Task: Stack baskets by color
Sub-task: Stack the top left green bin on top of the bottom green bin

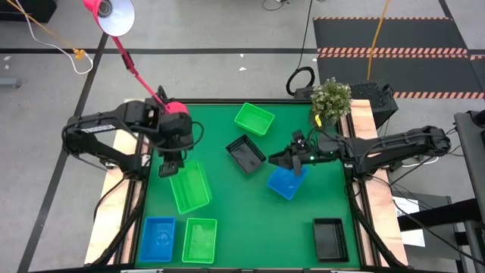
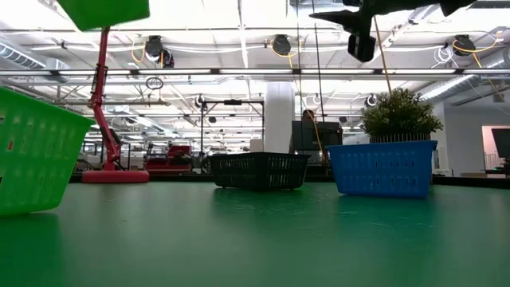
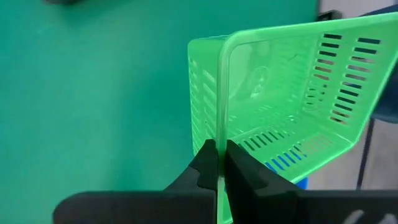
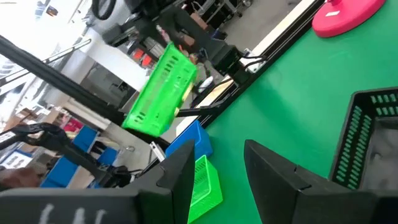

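Note:
My left gripper [image 1: 171, 165] is shut on a bright green basket [image 1: 189, 186], held high over the table's left half and seen in the low view as the green basket [image 2: 103, 12] at the top edge. My right gripper [image 1: 277, 161] stands only partly open and level above the table's middle right, between a black basket [image 1: 246, 155] and a blue basket [image 1: 286, 183], with nothing between its fingers. Both of those baskets rest on their bottoms. Another green basket [image 1: 254, 119] sits at the far middle. My left gripper pinches one wall of the green basket at its rim [image 3: 220, 134], with one finger [image 3: 239, 167] inside the basket and one outside. The fingers come slanting down from above. The basket is lifted clear of the table and hangs tilted below the fingers.
Near the front edge stand a blue basket [image 1: 159, 239], a green basket [image 1: 199, 240] and a black basket [image 1: 330, 239]. A pink lamp base [image 1: 176, 108] sits at the far left and a potted plant [image 1: 331, 98] at the far right corner.

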You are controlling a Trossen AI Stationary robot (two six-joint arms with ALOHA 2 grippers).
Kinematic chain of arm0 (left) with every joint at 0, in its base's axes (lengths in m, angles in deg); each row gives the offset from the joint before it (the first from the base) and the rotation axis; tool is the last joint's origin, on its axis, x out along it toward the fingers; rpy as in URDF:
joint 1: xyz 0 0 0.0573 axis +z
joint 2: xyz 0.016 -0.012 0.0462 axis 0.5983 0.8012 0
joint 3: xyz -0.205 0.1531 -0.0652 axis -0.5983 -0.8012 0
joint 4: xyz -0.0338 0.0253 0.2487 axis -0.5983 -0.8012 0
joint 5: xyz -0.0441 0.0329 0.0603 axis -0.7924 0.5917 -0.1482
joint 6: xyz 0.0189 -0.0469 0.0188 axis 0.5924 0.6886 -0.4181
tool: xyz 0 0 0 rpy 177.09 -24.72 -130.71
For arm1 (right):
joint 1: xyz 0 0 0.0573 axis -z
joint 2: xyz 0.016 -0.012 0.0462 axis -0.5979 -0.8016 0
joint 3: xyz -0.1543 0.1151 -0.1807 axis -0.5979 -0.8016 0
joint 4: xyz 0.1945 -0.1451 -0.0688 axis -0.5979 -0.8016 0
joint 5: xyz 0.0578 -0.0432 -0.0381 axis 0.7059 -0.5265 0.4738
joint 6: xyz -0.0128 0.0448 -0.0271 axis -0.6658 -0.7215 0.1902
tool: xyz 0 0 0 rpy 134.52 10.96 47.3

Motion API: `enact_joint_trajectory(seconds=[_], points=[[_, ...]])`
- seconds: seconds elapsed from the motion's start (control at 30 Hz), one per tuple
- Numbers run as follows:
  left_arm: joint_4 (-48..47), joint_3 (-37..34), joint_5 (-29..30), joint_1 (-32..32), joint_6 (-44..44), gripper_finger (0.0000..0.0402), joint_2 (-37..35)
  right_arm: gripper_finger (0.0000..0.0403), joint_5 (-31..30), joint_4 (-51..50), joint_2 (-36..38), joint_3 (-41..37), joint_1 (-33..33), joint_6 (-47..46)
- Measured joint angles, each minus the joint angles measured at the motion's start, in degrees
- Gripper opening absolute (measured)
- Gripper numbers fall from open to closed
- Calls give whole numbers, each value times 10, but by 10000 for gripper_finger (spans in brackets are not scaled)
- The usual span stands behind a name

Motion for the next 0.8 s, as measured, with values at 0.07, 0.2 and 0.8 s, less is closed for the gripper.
enact_joint_trajectory(seconds=[0.07,0.2,0.8], points=[[19,5,0,-32,27,7,2,132,-14,0,0,0,-13,0],[36,5,0,-93,76,7,9,132,-27,-2,0,0,-29,-9],[133,5,-60,-229,79,7,136,132,-28,-14,0,0,-39,-32]])
